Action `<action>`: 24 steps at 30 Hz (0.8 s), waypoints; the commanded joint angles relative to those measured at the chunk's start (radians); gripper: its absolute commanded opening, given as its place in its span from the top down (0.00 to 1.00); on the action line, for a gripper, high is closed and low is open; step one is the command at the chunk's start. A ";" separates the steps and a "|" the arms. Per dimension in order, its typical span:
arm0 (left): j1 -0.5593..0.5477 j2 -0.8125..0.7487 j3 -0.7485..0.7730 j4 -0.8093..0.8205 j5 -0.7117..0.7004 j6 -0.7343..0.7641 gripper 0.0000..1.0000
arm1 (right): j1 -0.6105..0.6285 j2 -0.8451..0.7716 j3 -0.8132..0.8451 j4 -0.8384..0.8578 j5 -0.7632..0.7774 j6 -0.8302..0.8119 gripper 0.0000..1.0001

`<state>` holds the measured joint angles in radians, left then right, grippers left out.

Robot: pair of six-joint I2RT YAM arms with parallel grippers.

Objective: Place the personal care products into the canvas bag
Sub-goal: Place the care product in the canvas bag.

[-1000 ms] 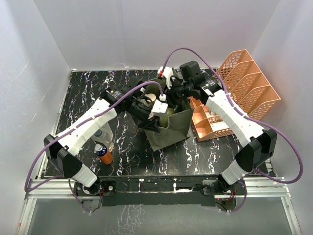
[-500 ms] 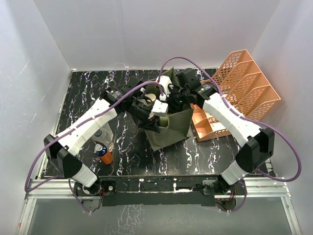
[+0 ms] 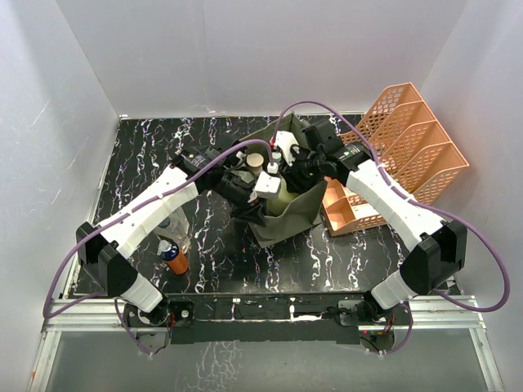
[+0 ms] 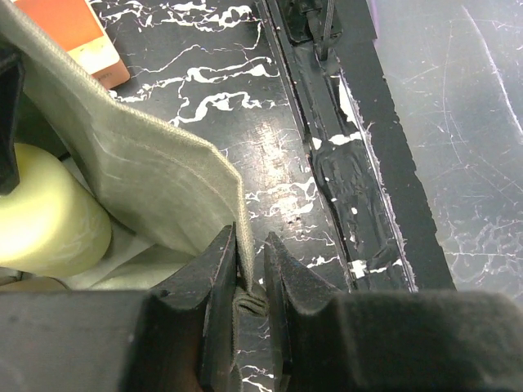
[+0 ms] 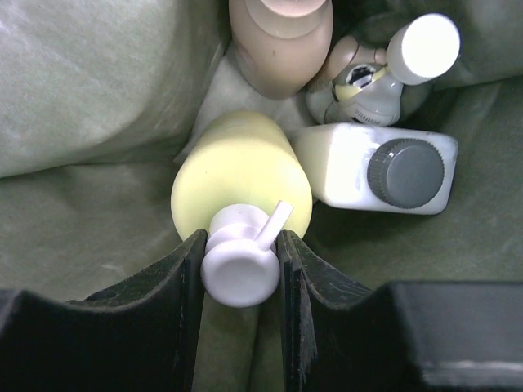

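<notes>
- One real change in the last second: our right gripper has come down from above the back rim into the bag. The left arm has barely moved.
- Did the load come with it?
- Yes. The jaws are clamped on the yellow bottle at the neck, right under the pump. The bottle hangs upright below the fingers, with its body well inside the fabric walls.
- So we're at release for this one?
- We judge it close. We can't tell whether its base is on the bag floor yet (the bottle's own body hides it from the wrist view).
- Neighbours?
- The tan bottle is just beyond it, touching or nearly. The white bottle with the grey cap lies against its side, and a small grey bottle sits behind that. All three are already in the bag.
- Left side?
- Our left gripper is closed on the bag's near rim with the fabric pinched between the fingers. We read that as holding the mouth open.
- What's outside?
- The orange bottle and a clear bottle are on the table by the left arm, well apart from the bag. We put the task past halfway but not done.
</notes>
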<state>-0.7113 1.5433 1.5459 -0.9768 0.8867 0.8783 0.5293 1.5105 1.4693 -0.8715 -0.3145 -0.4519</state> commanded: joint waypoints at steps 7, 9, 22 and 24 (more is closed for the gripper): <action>-0.004 0.042 -0.031 -0.037 0.000 0.005 1.00 | -0.055 -0.053 -0.010 0.104 0.115 -0.084 0.92; -0.008 0.048 -0.028 -0.029 0.007 -0.008 1.00 | -0.060 -0.046 -0.012 0.104 0.127 -0.086 0.92; -0.033 0.076 0.011 -0.016 0.055 -0.047 1.00 | -0.140 0.021 0.013 0.083 0.010 -0.009 0.92; -0.034 0.081 0.022 -0.012 0.057 -0.056 1.00 | -0.140 0.030 0.013 0.082 -0.006 -0.007 0.92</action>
<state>-0.7372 1.6001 1.5444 -0.9352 0.9302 0.8375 0.4259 1.5383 1.4414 -0.8722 -0.3752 -0.4427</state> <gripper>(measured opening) 0.159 0.373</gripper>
